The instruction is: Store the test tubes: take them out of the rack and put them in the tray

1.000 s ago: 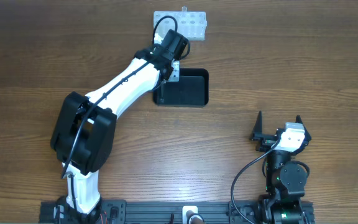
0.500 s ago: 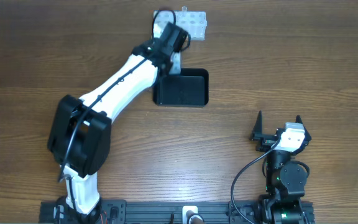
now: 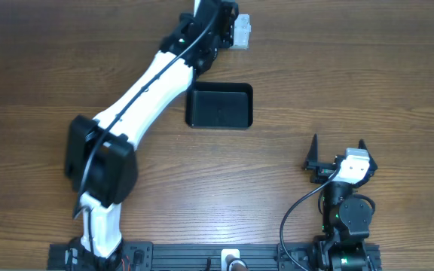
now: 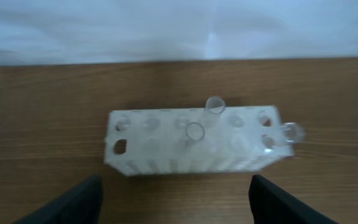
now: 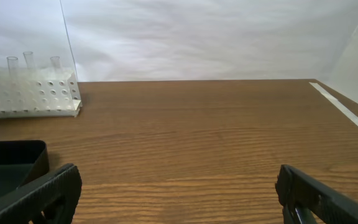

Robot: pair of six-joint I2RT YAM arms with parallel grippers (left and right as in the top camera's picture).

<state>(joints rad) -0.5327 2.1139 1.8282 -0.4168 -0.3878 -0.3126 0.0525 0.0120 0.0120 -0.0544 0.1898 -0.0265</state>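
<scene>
Nearest the arm bases, the right gripper (image 3: 337, 143) is parked above the brown wooden table (image 3: 368, 68). Its fingers are spread wide and nothing is held between them. Farther out, well apart from it, the shallow black rectangular tray (image 3: 219, 108) lies flat on the wood, and its floor is seen bare.

Just beyond the tray, the left gripper (image 4: 174, 190) is held above the white perforated plastic rack (image 4: 160, 152), its jaws wide and empty. Three clear test tubes are seen standing in the rack. The middle tube (image 4: 194, 132) and the tube behind it (image 4: 214, 107) stand close together, and the end tube (image 4: 289, 132) stands apart at a corner.

The step in hand is judged to be the approach for a pick, with all three tubes yet to be stored.

- **Choice of tube:** The end tube is probably the easier one, since wide jaws lowered over the middle pair could catch both.
- **Grip:** The fingers should be centred on one rim, lowered to either side of it and closed gently below the lip, as a smooth tube is likely to slip or tilt.
- **Lift:** The tube should be drawn straight up along its own axis until its base is clear of the hole. Otherwise the light rack may be dragged or tipped.
- **Placement:** The tube is best laid low into the tray rather than dropped.
</scene>
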